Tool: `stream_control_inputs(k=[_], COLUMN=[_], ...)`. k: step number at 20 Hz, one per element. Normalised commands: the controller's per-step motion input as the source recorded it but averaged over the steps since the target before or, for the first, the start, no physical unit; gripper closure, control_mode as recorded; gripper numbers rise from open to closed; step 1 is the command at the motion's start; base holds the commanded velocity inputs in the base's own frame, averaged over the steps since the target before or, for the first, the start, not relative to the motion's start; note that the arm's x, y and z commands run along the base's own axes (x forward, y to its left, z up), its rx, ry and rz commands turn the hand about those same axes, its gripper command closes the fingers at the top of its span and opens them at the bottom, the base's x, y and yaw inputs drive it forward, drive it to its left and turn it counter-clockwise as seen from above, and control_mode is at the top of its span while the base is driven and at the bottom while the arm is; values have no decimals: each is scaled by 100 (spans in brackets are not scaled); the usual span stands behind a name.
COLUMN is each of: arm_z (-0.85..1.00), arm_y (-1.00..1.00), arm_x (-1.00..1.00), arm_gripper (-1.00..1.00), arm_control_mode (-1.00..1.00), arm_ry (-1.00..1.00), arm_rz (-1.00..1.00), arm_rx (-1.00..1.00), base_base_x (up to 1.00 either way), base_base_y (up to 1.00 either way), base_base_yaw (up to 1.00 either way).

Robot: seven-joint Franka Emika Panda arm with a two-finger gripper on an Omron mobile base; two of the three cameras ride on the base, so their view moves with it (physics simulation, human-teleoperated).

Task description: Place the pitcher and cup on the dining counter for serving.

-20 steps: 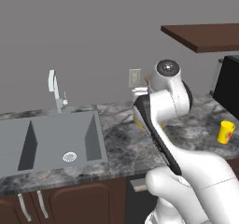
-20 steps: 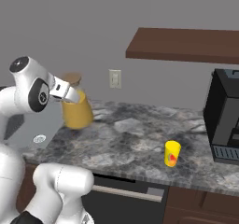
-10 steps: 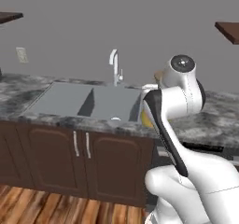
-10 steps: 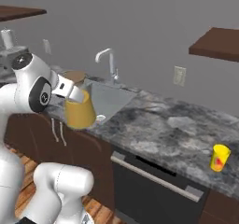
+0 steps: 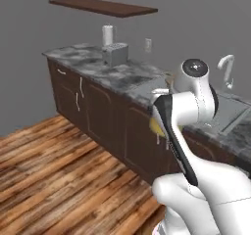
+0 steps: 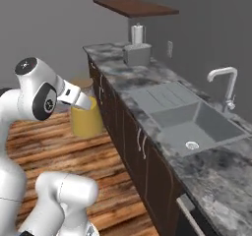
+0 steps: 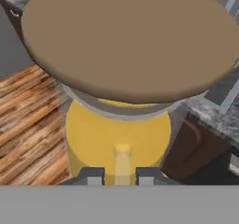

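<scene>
Claw: the claw (image 7: 119,175) is clamped on the pitcher (image 6: 86,121), its two dark fingertips (image 7: 92,176) set either side of the vessel's handle.
Pitcher: orange-yellow, with its flat brown lid (image 7: 130,36) uppermost, held in mid-air above the wooden floor (image 6: 74,156), beside the dark cabinets (image 6: 142,156).
Tabletop: a grey marbled tabletop (image 6: 147,77) carries a sink (image 6: 192,124) with a curved faucet (image 6: 224,85).
Far end: a grey box (image 6: 137,54) with a white roll behind it, under a brown wall shelf (image 6: 135,6).

Grey walls (image 5: 44,38), wood plank floor (image 5: 54,180), dark cabinets (image 5: 98,111), marbled worktop (image 6: 147,77), sink (image 6: 197,127)
</scene>
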Motion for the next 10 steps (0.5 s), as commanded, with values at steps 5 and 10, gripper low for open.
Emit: stream_control_inputs(k=[5,10], arm_z=[0,0], arm_y=[0,0], arm_x=[0,0], arm_gripper=[100,100], arm_control_mode=[100,100], arm_ry=[0,0], arm_rz=[0,0], arm_rx=[0,0], base_base_x=[0,0], base_base_y=[0,0], base_base_yaw=[100,100])
